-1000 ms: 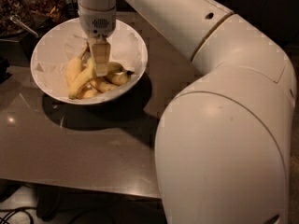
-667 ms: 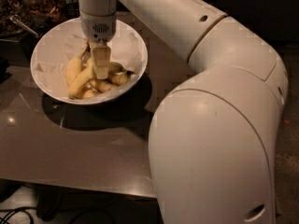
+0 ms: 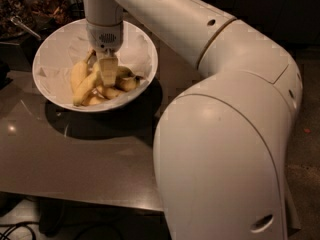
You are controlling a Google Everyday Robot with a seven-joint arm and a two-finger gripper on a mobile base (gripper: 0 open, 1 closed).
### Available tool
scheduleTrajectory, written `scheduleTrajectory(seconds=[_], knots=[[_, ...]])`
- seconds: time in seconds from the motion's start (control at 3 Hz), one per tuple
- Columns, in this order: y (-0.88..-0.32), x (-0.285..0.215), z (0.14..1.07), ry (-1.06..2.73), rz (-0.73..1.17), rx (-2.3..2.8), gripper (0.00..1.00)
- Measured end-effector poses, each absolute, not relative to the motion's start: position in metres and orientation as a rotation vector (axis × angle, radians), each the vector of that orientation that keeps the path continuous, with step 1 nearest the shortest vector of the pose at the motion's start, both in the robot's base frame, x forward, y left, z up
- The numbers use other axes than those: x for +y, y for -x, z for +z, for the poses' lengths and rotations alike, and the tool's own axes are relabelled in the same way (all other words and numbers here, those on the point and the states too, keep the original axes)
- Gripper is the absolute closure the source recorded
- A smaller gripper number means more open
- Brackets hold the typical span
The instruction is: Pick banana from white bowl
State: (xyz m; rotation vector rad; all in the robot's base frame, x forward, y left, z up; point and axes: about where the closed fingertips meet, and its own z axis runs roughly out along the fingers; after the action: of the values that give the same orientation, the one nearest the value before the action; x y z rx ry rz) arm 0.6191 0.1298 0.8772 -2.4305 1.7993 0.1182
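The white bowl stands on the dark table at the upper left and holds several yellow bananas. The long single banana lies slanted at the bowl's left-centre. A shorter bunch with a dark stem lies to its right. My gripper reaches straight down from above into the middle of the bowl. It is right at the bananas, by the upper end of the long one, and hides part of the pile.
The dark glossy table runs to a front edge near the bottom. My large white arm fills the right half of the view. Dark clutter sits behind the bowl at the top left.
The gripper has dropped lower into the bowl onto the bananas. The arm's big elbow section has shifted slightly left. The bowl has not moved.
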Motion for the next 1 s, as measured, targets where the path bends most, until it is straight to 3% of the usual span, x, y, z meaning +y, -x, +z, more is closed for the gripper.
scheduleTrajectory(seconds=[0.33,0.67,1.0], knots=[[-0.626,0.137,0.876,2.403,0.114,1.781,0.84],[-0.624,0.139,0.879,2.383,0.093,1.765,1.0],[-0.603,0.126,0.899,2.342,0.069,1.728,1.0]])
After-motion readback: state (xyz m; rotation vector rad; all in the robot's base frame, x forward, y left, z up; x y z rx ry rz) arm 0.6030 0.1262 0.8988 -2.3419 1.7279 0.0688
